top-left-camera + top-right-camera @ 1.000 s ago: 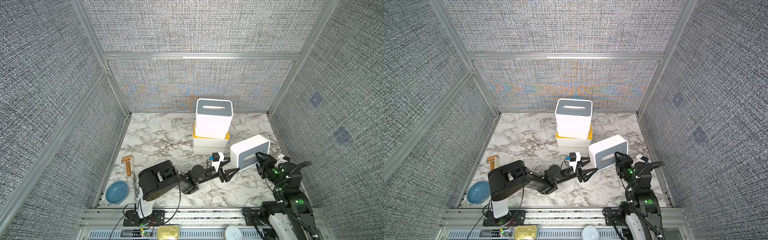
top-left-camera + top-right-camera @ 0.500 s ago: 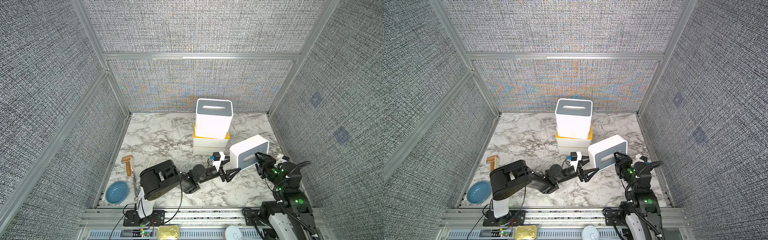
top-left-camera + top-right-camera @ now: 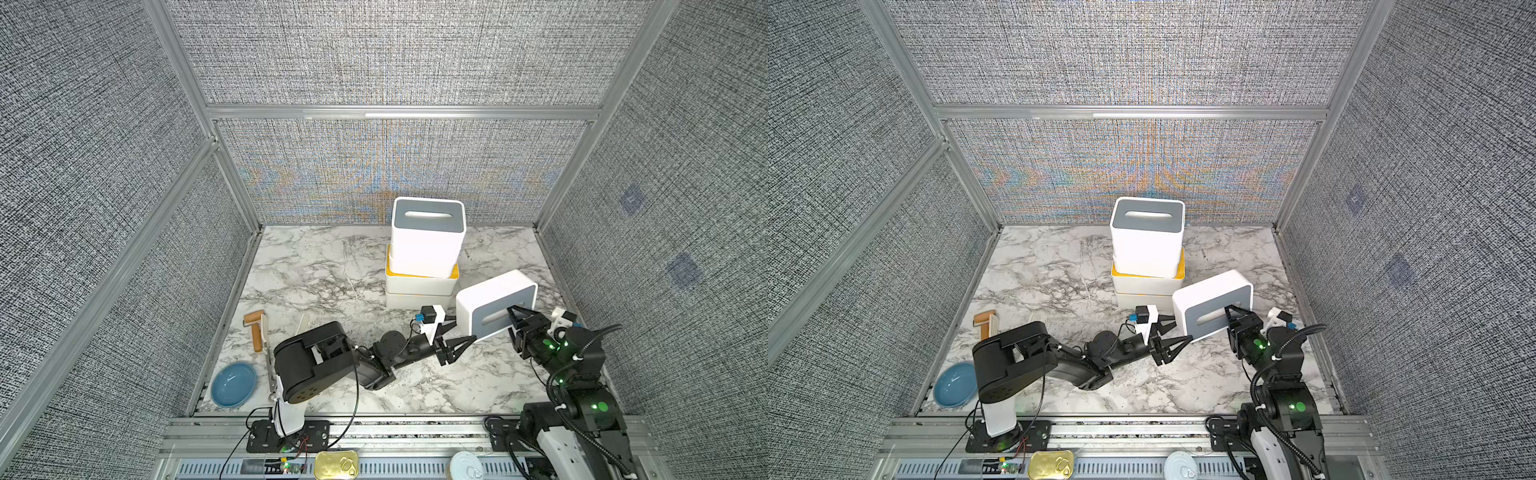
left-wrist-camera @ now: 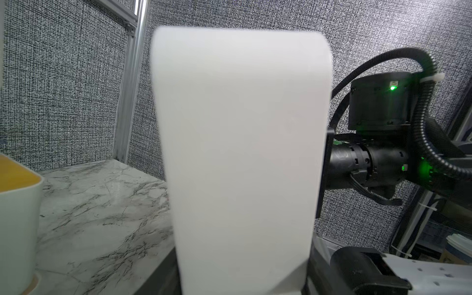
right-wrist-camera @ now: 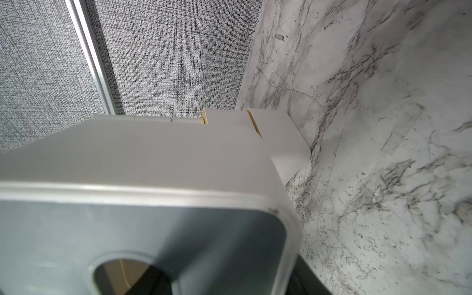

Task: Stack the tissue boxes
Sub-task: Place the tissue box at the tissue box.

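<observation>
Position: tipped box [image 3: 494, 291] is held right of the stack [image 3: 422, 286], over the front-right of the marble table [image 3: 324, 266].

Orientation: it is held up off the table, a long side wall down. Its grey lid [image 3: 488, 328] faces the front of the cell, turned slightly right. The long axis runs roughly left-right, with the right end farther back or higher; I cannot separate the 2. The lower edge does not touch the table.

The stack shows 3 tiers in both top views. The top box [image 3: 1148, 249] is upright, grey lid up, long axis left-right, and a yellow lid rim shows under it.

Grip, right gripper [image 3: 515, 322]: 1 finger goes through the lid slot and the other sits outside the rim, pinching the tipped box at its right end. The right wrist view shows a dark finger inside the slot.

Grip, left gripper [image 3: 459, 332]: fingers apart, tips at the box's lower-left corner. The left wrist view has the white wall between them. Pressing or only flanking, cannot tell.

Versus 1 s ago: the tipped box is a touch nearer the stack, same tilt. The stack is unchanged. The left gripper is slightly closer to the box.
</observation>
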Robot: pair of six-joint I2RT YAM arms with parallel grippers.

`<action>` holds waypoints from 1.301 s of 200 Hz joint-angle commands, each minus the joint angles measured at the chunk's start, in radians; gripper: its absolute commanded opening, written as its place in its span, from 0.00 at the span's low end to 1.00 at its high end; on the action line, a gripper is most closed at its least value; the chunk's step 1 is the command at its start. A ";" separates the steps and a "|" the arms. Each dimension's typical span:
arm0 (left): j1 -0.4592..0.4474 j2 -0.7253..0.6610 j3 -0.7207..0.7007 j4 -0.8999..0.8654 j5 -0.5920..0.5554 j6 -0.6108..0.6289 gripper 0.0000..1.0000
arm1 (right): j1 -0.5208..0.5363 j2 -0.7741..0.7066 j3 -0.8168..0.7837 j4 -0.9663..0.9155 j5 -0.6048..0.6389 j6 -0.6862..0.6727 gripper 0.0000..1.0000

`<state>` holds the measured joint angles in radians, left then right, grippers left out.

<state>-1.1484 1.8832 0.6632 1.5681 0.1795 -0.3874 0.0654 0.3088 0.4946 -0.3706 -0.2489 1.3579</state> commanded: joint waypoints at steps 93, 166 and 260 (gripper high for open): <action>0.003 -0.227 -0.065 -0.142 -0.075 0.041 0.51 | 0.000 -0.171 0.094 -0.110 -0.004 -0.230 0.99; 0.002 -0.529 -0.028 -0.500 -0.028 0.047 0.51 | 0.000 -0.243 0.105 -0.004 -0.017 -0.407 0.99; 0.105 -0.750 0.207 -0.989 0.049 -0.007 0.50 | -0.001 -0.250 0.031 0.289 -0.045 -0.480 0.99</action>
<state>-1.0710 1.1656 0.8291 0.6640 0.1833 -0.3847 0.0650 0.0395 0.5606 -0.2485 -0.2642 0.8867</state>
